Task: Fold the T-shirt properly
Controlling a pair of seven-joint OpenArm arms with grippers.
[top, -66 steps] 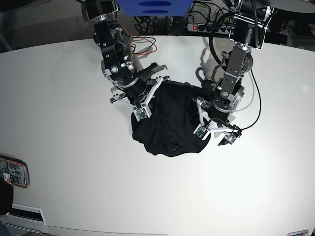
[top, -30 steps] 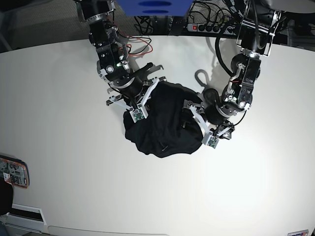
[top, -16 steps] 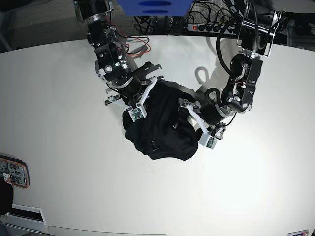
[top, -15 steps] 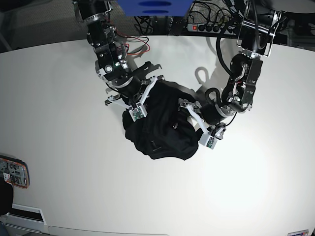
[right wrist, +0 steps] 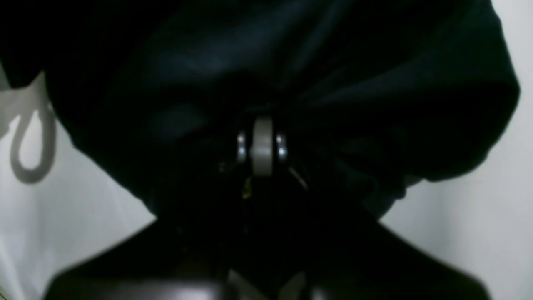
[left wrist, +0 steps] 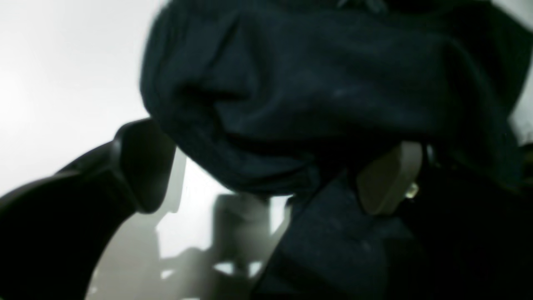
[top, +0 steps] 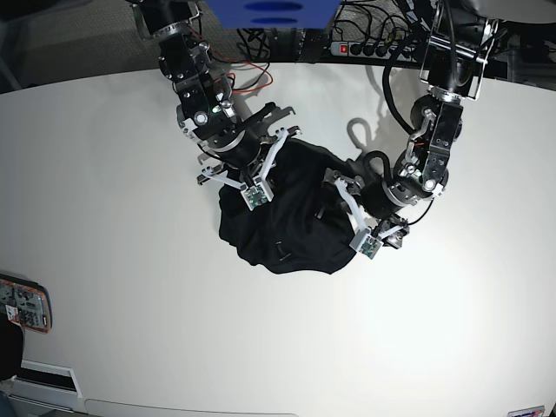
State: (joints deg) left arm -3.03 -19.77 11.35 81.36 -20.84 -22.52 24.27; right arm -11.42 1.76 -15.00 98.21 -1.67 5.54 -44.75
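The black T-shirt (top: 287,221) lies in a crumpled heap on the white table (top: 113,174). My right gripper (top: 252,181) presses into the heap's upper left. In the right wrist view the cloth (right wrist: 333,83) bunches tightly around its closed fingertips (right wrist: 262,146). My left gripper (top: 346,208) is at the heap's right edge. In the left wrist view its dark finger (left wrist: 141,166) and beige pad (left wrist: 387,179) stand wide apart, with a thick fold of the T-shirt (left wrist: 312,96) hanging between and above them.
A phone-like device (top: 22,304) lies at the table's left edge. A power strip (top: 373,49) and cables (top: 252,82) run along the far edge. A blue block (top: 269,10) hangs above the back. Bare table surrounds the heap.
Both grippers and the heap drifted left earlier, then the right gripper shifted slightly back right and up in the last half second. The heap's shape has changed a little.
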